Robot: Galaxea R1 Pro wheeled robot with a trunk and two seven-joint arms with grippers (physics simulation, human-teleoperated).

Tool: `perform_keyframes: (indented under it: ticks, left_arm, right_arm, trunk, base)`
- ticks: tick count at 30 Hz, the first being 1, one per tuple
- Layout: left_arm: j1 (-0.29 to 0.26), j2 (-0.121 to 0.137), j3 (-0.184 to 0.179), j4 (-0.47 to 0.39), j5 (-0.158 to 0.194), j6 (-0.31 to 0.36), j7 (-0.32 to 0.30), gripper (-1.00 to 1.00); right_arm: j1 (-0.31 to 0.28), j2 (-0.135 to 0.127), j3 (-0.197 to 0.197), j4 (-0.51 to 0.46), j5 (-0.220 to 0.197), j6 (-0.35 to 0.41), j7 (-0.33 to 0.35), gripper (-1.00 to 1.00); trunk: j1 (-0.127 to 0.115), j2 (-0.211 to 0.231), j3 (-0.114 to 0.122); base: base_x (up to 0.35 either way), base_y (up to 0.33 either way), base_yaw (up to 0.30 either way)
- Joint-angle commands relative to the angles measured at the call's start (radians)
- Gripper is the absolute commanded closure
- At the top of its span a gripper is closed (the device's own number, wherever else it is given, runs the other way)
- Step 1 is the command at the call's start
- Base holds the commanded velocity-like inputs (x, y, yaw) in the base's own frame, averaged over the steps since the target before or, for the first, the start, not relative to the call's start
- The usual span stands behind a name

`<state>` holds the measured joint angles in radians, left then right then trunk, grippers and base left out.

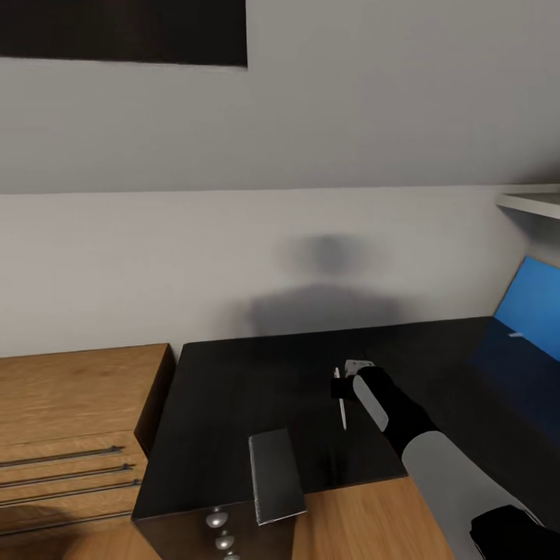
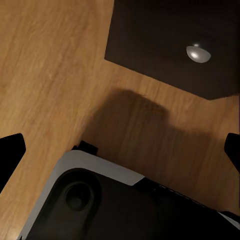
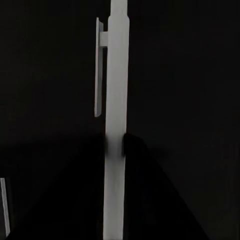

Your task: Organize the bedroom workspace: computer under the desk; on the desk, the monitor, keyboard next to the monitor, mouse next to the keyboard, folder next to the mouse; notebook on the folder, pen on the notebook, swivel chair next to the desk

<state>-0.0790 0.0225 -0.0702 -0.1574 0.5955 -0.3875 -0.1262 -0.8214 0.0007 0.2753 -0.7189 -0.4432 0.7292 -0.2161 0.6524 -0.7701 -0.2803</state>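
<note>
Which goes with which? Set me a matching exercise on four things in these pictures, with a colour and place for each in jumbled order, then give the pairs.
Things:
1. pen
2. monitor
3. notebook
4. oak drawers

Descriptions:
a. bright blue, at the head view's right edge
b. grey, at the near edge of the black desk
c. wooden, left of the desk
d. white and slim, held at the right gripper

Pairs: 1-d, 2-a, 3-b, 4-c
</note>
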Motion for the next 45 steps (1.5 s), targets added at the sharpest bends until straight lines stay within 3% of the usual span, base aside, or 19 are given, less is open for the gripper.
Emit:
perform_keyframes:
  ticks: [1,10,27,45]
  left_arm:
    - [-0.001,0.001,-0.007,0.001,0.010,-0.004,-0.004,-1.00]
    - [-0.001,0.000,-0.008,0.002,0.011,-0.004,-0.004,-1.00]
    - [-0.001,0.000,-0.008,0.001,0.012,-0.003,-0.001,-1.00]
    - [-0.001,0.000,-0.008,0.001,0.014,-0.003,0.002,-1.00]
  right_arm:
    - [-0.001,0.000,0.009,0.001,-0.011,0.002,-0.010,1.00]
    - [-0.001,0.001,0.069,0.032,-0.011,-0.002,-0.010,1.00]
    - [-0.001,0.007,0.078,0.089,-0.012,0.004,-0.010,1.00]
    - [-0.001,0.019,0.081,0.132,-0.012,0.005,-0.010,1.00]
  trunk:
    - [0.001,-0.001,-0.001]
    - [0.001,-0.001,-0.001]
    - [0.001,-0.001,-0.001]
    - [0.070,-0.127,-0.058]
  base:
    - [0.324,-0.035,0.000]
    - [0.233,-0.065,0.000]
    - [0.018,-0.006,0.000]
    - [0.000,0.000,0.000]
